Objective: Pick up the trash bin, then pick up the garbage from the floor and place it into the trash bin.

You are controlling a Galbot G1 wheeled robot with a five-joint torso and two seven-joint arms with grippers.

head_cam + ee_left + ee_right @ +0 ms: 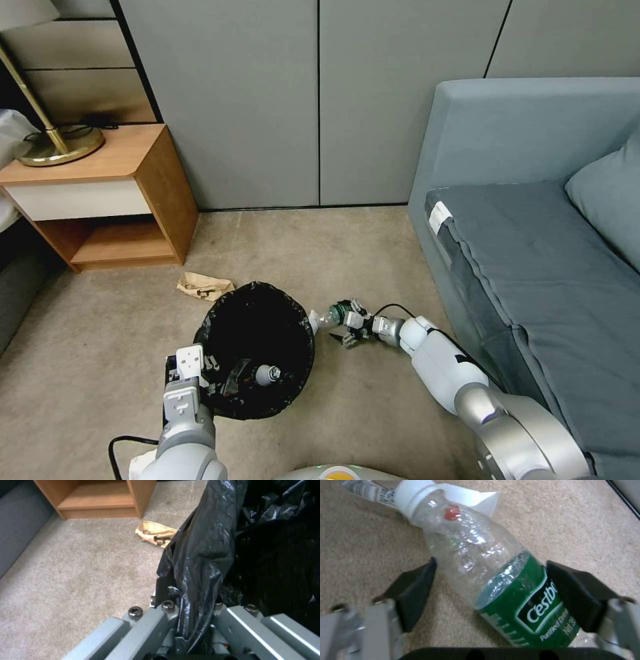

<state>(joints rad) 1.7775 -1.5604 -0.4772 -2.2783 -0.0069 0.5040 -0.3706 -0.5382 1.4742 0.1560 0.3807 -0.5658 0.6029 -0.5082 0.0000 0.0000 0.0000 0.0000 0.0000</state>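
Head view from my remote station, left gripper clamped on the trash bin's bag-lined rim, right gripper beside the bin, fingers apart around a green-labelled clear plastic bottle on the carpet, crumpled brown paper behind the bin.

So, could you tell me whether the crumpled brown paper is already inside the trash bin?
No, the crumpled brown paper lies on the carpet just outside the trash bin, beyond its far rim toward the nightstand.
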